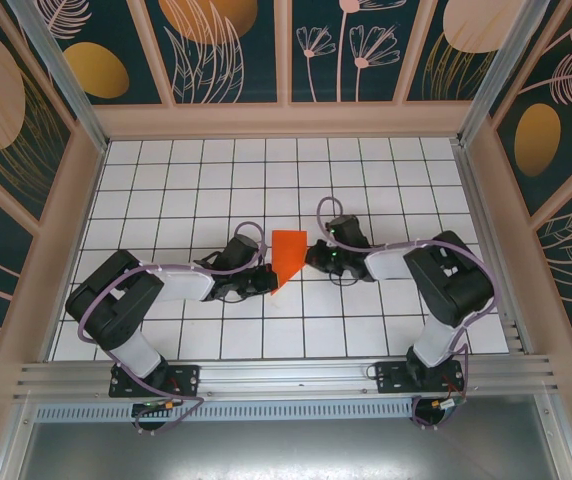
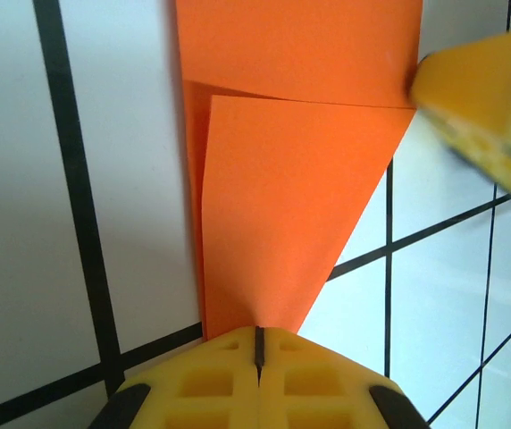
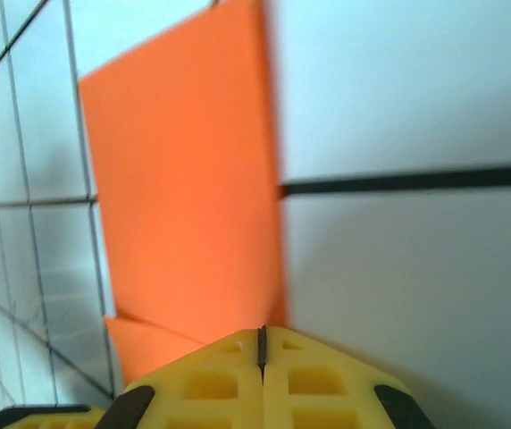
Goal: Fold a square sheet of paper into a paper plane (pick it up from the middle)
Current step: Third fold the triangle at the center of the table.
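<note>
Robot lab test cell, white gridded table (image 1: 166,340), aluminium rail (image 1: 286,376), leaf-patterned wall panels (image 1: 231,50).

Quick count from me: one orange sheet of paper (image 1: 288,252), folded to a point. Two arms, left arm (image 1: 131,300) and right arm (image 1: 446,280), so two tools as well: left tool (image 1: 267,285), right tool (image 1: 311,254). One tiled bench (image 1: 166,180).

The square sheet of paper (image 2: 291,206) is thin, matt orange paper, sharply creased. The table (image 2: 23,223) looks smooth and faintly glossy, perhaps laminate. The left gripper (image 2: 258,338) has fingers (image 2: 211,384) of matt yellow moulded plastic. The rail (image 1: 286,378) is brushed metal.
</note>
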Robot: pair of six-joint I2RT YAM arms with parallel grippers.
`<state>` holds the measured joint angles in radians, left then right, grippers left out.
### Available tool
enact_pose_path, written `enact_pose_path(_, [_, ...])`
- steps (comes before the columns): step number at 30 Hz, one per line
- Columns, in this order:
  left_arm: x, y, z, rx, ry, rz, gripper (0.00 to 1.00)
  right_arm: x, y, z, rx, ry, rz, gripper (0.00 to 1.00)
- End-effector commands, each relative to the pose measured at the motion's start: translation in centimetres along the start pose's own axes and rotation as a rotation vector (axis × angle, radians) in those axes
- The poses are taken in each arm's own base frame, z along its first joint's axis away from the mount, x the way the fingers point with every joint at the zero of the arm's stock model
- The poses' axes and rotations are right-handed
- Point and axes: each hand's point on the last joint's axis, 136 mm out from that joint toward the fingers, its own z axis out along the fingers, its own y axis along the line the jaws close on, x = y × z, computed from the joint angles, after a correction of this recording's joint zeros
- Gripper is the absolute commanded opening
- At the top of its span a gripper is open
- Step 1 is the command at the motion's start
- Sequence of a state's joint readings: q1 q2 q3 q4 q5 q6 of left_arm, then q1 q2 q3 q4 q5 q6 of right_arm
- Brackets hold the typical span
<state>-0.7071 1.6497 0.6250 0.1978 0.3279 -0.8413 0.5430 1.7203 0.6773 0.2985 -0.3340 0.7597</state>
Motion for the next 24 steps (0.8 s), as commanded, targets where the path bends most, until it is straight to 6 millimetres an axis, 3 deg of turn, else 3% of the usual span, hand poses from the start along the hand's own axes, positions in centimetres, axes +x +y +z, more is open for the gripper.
enact_pose_path(1, [3.0,6.8,0.0,-0.271,0.101,0.029,0.0,-2.0,-2.7,-2.3,0.124,-0.098,0.005,0.0])
enact_pose_path(4, [1.5,5.3,-0.3,-0.256,0.084,0.164,0.0,-2.9,-0.7,-4.1,0.078,-0.149,-0.007,0.0])
enact_pose_path(7, [0.4,4.5,-0.4,-0.258,0.079,0.268,0.0,-2.2,1.9,-4.7,0.0,-0.144,-0.022,0.0])
enact_pose_path(14, [-0.5,3.7,-0.7,-0.24,0.052,0.367,0.0,2.0,6.1,-1.7,-0.128,-0.012,-0.028,0.0])
enact_pose_path(19, [-0.6,2.5,-1.0,-0.187,0.036,0.345,0.0,3.7,6.7,0.3,-0.162,0.049,-0.003,0.0])
enact_pose_path(24, [-1.1,0.7,-1.4,-0.119,0.004,0.313,0.0,4.3,4.9,1.8,-0.097,0.076,0.029,0.0])
